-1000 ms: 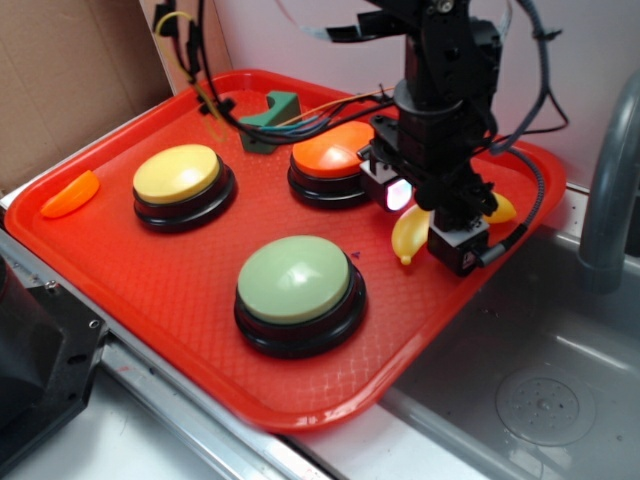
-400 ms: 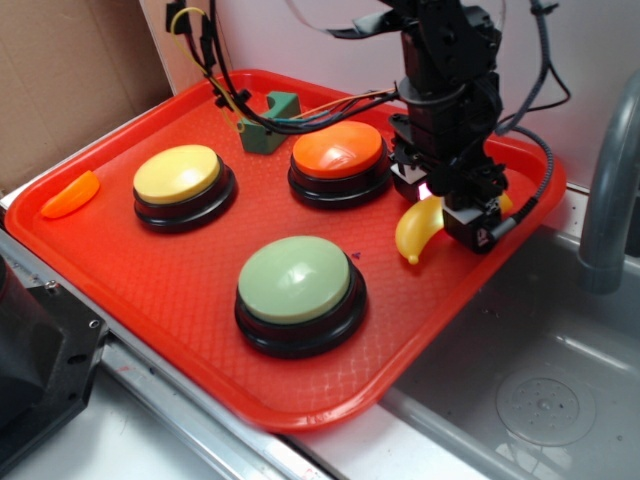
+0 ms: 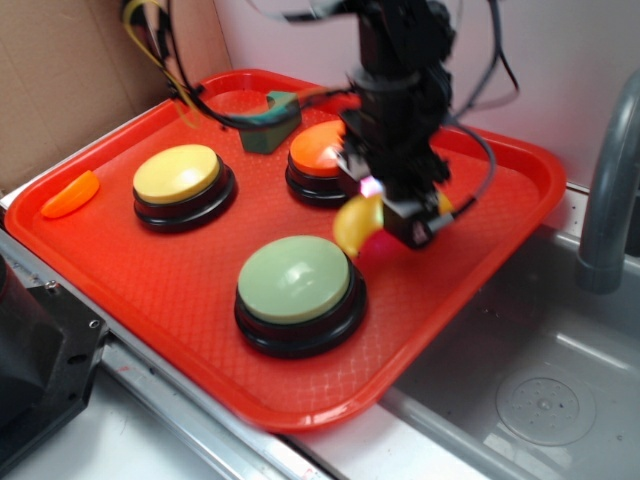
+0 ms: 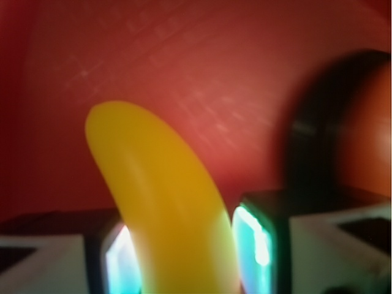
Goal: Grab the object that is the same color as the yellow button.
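Clearly the gripper (image 3: 385,215) is clamped on the toy banana (image 3: 356,226), fingers (image 4: 248,245) pressing both its sides, holding it clear of the red tray (image 3: 500,215) between the orange button (image 3: 322,150) and green button (image 3: 293,279), since it matches the yellow button (image 3: 177,172).

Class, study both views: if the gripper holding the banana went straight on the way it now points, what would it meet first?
The gripper, shut on the banana, points down. It would probably meet bare tray floor first, beside the green button; depth is unclear.
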Controlling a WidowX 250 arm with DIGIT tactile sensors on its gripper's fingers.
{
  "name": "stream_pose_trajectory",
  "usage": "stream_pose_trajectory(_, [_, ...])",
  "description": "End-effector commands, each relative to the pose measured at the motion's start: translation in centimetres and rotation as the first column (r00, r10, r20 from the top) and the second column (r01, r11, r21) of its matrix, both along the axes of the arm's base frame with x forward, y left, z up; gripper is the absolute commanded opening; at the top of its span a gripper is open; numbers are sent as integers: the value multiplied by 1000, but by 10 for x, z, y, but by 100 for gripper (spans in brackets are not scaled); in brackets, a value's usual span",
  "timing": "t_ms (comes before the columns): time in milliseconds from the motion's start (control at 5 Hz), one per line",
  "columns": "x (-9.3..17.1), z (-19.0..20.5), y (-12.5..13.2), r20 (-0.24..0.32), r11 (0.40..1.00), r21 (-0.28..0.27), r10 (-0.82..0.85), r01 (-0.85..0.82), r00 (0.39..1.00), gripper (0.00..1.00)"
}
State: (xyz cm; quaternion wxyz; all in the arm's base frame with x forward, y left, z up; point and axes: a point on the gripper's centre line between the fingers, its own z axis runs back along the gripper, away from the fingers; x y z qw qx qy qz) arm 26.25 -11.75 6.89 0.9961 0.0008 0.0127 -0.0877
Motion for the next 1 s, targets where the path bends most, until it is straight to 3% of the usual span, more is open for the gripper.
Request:
stream_pose_trajectory(0, [-21, 94, 28, 103, 989, -2, 149, -149, 984, 0])
stream_pose_trajectory(200, [-44, 130, 49, 119, 975, 39, 214, -220, 970, 0])
stream_pose_trajectory(400, [-51, 144, 59, 121, 975, 55, 208, -215, 971, 0])
stream_pose_trajectory(600, [-57, 158, 71, 102, 971, 60, 226, -233, 969, 0])
stream_pose_trajectory(800, [-49, 151, 70, 80, 971, 105, 205, -213, 975, 0])
